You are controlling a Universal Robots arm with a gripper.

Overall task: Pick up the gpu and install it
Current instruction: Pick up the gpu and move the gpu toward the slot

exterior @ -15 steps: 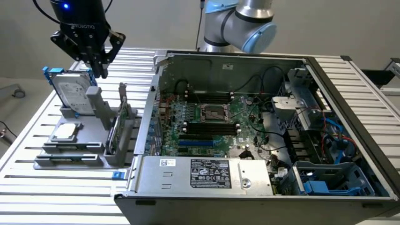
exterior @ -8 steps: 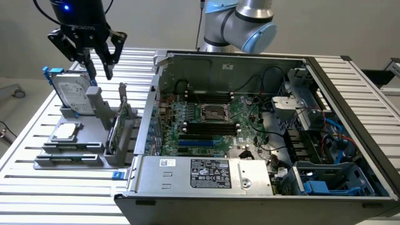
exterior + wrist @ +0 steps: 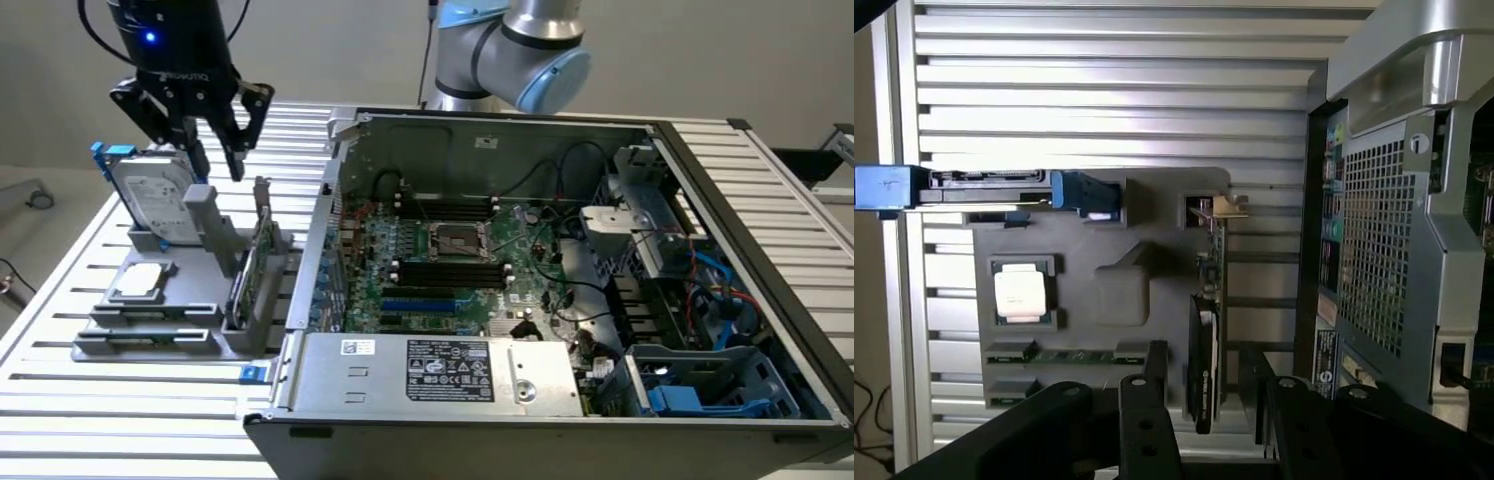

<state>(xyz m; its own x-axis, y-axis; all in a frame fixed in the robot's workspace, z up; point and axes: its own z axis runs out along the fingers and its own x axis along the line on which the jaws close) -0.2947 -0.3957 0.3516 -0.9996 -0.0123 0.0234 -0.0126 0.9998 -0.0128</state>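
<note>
Case lies open on the table. Gpu stands on edge in the holder, along the holder edge next to the case. Gripper hovers above the holder's far end, jaws part open, holding nothing. Step, as judged: approach for the pick. A grasp calls for the jaws lined up to straddle the thin card's top edge.

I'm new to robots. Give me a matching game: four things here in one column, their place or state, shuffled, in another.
1 gpu
2 hard drive
3 processor chip
4 claw

A lying flat in the grey holder
B open, above the holder
C on edge, green board
D upright, blue frame

Pairs: 1-C, 2-D, 3-A, 4-B
</note>
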